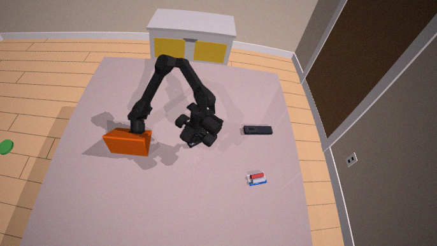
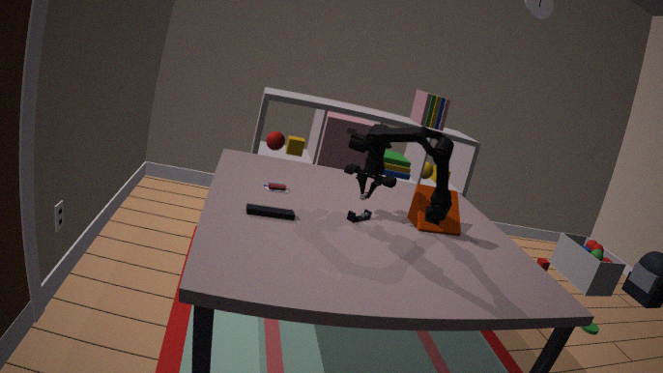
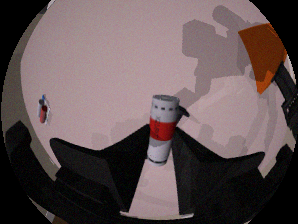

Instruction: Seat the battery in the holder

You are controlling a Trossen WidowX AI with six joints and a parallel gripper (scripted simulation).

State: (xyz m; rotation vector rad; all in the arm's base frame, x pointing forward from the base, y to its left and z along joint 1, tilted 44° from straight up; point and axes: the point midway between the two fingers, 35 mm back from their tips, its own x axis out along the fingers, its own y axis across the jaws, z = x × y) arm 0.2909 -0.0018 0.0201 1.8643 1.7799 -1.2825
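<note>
Battery (image 3: 161,131), a small smooth cylinder with a grey-white body and a red band round its middle, sits clamped between the black fingers of the gripper (image 2: 364,195), its capped end pointing away from the wrist camera. The fingers are wedge-shaped, matte and dark, drawn in to a narrow gap and closed on the cylinder's sides. In the exterior view the gripper hangs above the pale mauve, smooth-topped bench (image 2: 309,271), off its surface, with the small black open-topped holder (image 2: 359,215) lying on the bench just below and in front of it. The arm rises from a blocky orange base (image 1: 122,144). A flat black rectangular bar (image 1: 258,129) lies well apart.
</note>
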